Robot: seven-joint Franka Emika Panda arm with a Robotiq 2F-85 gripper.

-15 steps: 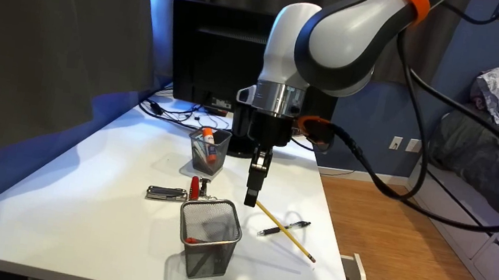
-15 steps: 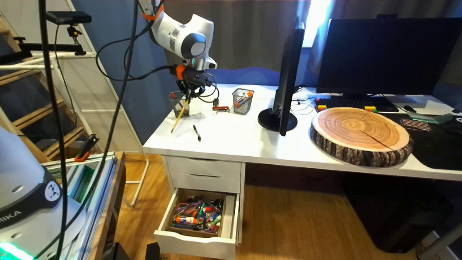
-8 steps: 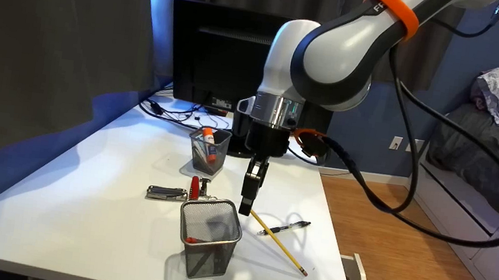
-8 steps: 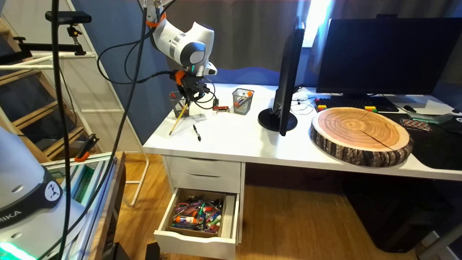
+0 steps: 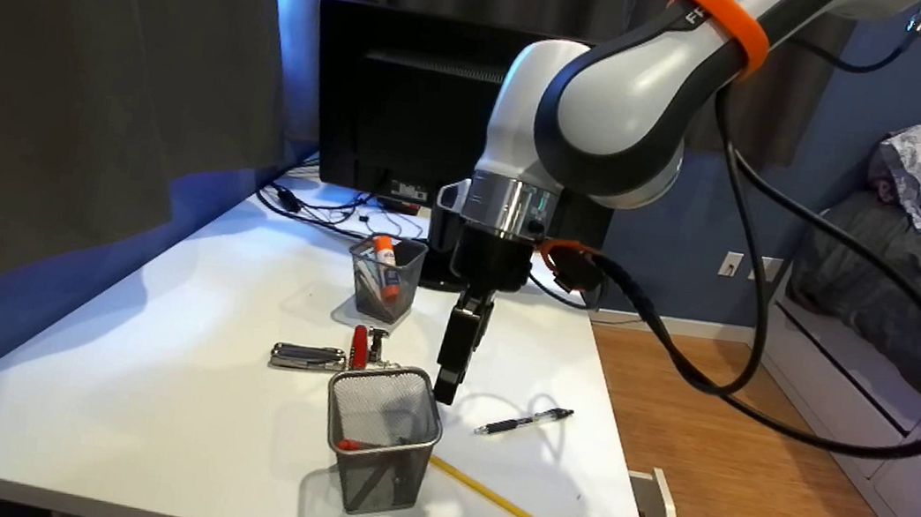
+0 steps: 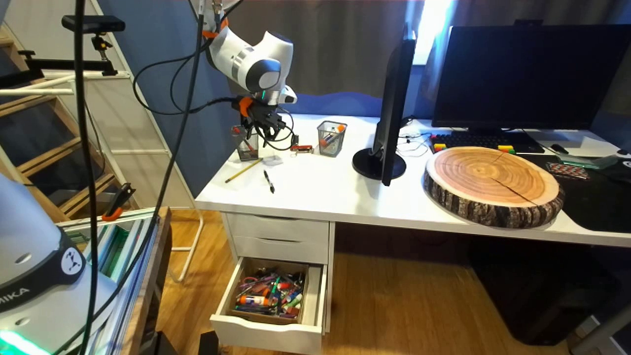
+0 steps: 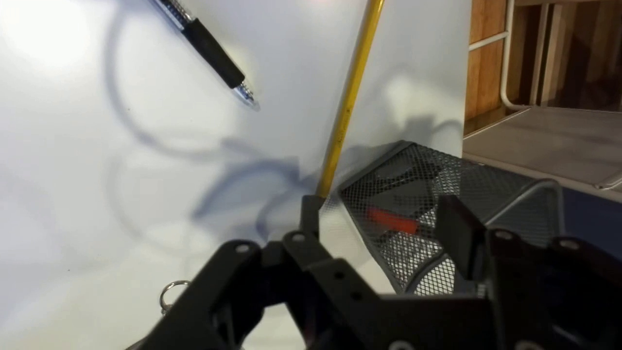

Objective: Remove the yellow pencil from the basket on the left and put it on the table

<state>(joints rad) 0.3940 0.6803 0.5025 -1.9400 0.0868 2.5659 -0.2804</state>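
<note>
The yellow pencil [image 5: 491, 496] [image 6: 243, 170] [image 7: 347, 107] lies on the white table [image 5: 166, 398] beside the left mesh basket [image 5: 381, 488] [image 6: 245, 144]. One pencil end is covered by the basket in an exterior view [image 5: 434, 460] and by a finger in the wrist view, so I cannot tell if it touches the basket. Inside that basket a red-ended item [image 7: 392, 221] shows through the mesh. My gripper [image 7: 381, 221] is open well above the table, close to the basket's rim, with nothing held; the basket's side appears behind the gap between its fingers.
A black pen [image 5: 523, 422] lies near the pencil. Behind the basket are a folded multi-tool [image 5: 309, 358] and a red knife [image 5: 360, 348]. Farther back stand another mesh basket [image 5: 385, 289] with a glue stick, and a monitor [image 5: 400, 108]. A drawer [image 6: 268, 331] hangs open below.
My gripper came down with the pencil in it, then opened. The pencil dropped flat onto the table beside the basket. The basket shifted very slightly.
</note>
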